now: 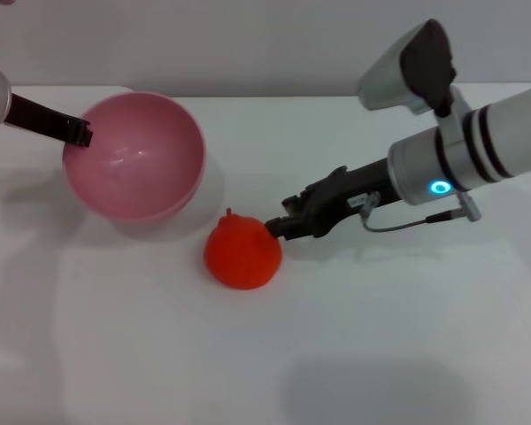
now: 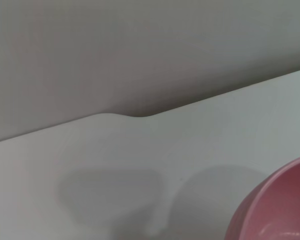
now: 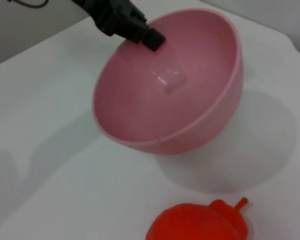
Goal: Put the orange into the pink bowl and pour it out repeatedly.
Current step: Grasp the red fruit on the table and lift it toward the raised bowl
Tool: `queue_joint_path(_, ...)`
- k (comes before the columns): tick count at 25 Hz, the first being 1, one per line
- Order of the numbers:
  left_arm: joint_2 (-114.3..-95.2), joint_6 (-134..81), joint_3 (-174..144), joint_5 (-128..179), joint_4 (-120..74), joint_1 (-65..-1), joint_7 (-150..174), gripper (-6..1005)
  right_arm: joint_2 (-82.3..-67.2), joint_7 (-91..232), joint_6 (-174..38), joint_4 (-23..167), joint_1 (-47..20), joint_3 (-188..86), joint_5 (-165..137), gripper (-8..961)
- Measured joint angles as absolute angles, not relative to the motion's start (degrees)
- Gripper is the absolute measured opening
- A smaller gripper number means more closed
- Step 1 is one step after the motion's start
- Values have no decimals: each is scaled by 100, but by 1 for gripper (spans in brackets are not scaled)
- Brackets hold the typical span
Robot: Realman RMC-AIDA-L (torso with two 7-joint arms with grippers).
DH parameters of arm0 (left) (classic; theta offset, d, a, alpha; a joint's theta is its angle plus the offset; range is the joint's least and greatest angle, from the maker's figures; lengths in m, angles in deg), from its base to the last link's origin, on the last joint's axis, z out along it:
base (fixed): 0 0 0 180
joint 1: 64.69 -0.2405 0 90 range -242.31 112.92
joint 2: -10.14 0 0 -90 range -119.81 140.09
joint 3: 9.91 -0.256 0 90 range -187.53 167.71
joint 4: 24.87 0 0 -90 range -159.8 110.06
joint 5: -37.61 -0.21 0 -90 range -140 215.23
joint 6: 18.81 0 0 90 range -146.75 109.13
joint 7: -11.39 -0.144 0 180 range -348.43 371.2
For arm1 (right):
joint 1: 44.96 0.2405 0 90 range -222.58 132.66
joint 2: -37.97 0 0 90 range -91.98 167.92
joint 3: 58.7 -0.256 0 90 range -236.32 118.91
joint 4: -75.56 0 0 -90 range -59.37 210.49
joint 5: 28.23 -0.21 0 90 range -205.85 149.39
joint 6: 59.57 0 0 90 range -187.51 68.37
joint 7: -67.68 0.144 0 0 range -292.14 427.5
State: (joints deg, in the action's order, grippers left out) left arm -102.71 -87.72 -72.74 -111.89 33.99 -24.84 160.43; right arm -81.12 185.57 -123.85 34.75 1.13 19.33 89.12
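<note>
The pink bowl (image 1: pixel 133 155) is held up off the table at the back left, its empty inside facing up. My left gripper (image 1: pixel 82 135) is shut on its left rim; the right wrist view shows the same grip (image 3: pixel 152 39) on the bowl (image 3: pixel 175 85). A piece of the bowl's rim (image 2: pixel 275 210) shows in the left wrist view. The orange (image 1: pixel 242 255) lies on the table just in front and to the right of the bowl, stem nub up; it also shows in the right wrist view (image 3: pixel 200 225). My right gripper (image 1: pixel 279 227) is at the orange's upper right side, touching or nearly touching it.
The white table (image 1: pixel 380 336) stretches to the front and right. Its back edge (image 2: pixel 140 116) meets a grey wall just behind the bowl. My right arm reaches in from the right across the middle of the table.
</note>
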Motion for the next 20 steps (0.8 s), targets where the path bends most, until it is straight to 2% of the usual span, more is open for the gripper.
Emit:
queue_joint_path(14,-10293,-8960,-7361,-11267,3566,-2581,16011,34,-8160,18136,-11662,4206,237,2625,8332,468)
queue_joint_path(20,-10454,-8896,-7521,-11362,3628,-2761,15809,34,-8166,17728,-11314,4431,251,3089,7684,468)
